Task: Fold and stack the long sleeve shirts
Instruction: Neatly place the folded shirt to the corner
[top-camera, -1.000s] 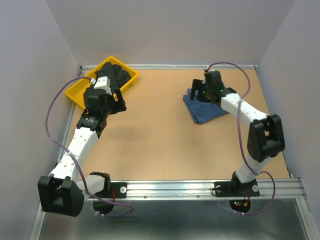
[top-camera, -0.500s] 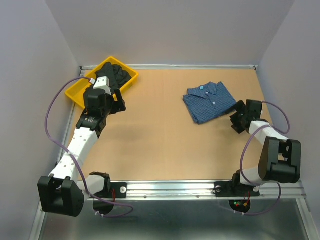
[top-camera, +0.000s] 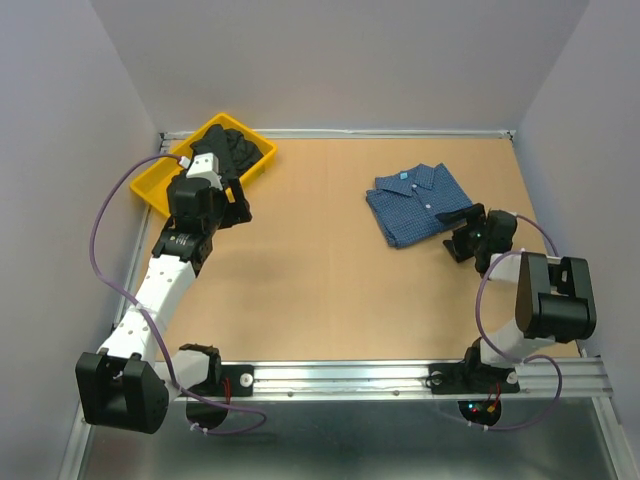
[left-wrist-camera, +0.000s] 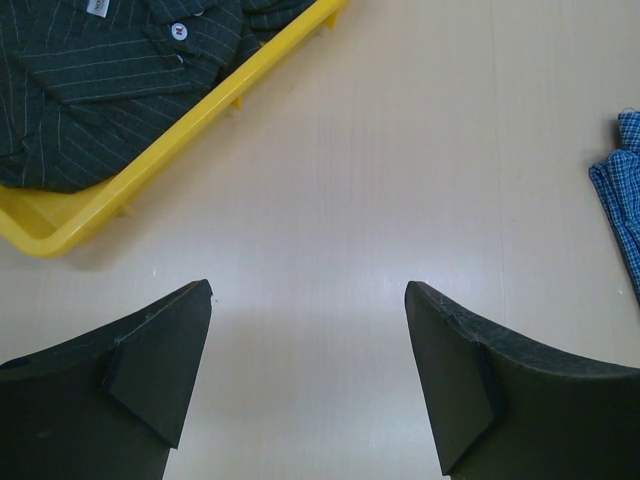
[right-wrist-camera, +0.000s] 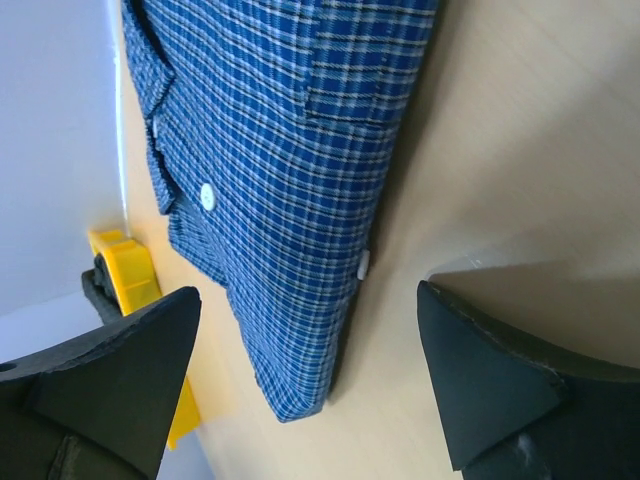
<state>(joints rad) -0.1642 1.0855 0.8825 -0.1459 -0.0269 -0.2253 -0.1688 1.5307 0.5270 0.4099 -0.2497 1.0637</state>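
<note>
A folded blue checked button-up shirt (top-camera: 418, 204) lies flat on the tan wooden desk (top-camera: 320, 270) toward 2 o'clock in the overhead view, with its collar at the far end. The right arm is folded tightly back over its base, the elbow raised and the forearm low. The right claw (top-camera: 458, 238) points toward 10 o'clock at the shirt's near right corner. Its 2 fingers are spread wide and pinch nothing. From the right wrist the shirt's folded edge sits just ahead, between them, and contact cannot be told.

The left arm stretches from its base at 7 o'clock up toward 11 o'clock. The left claw (top-camera: 232, 203) is tipped down over bare desk, spread wide and empty. Just beyond it, a dark collared shirt with fine pale stripes (top-camera: 236, 147) lies bunched in a yellow plastic tray (top-camera: 158, 186) at 11 o'clock.
</note>
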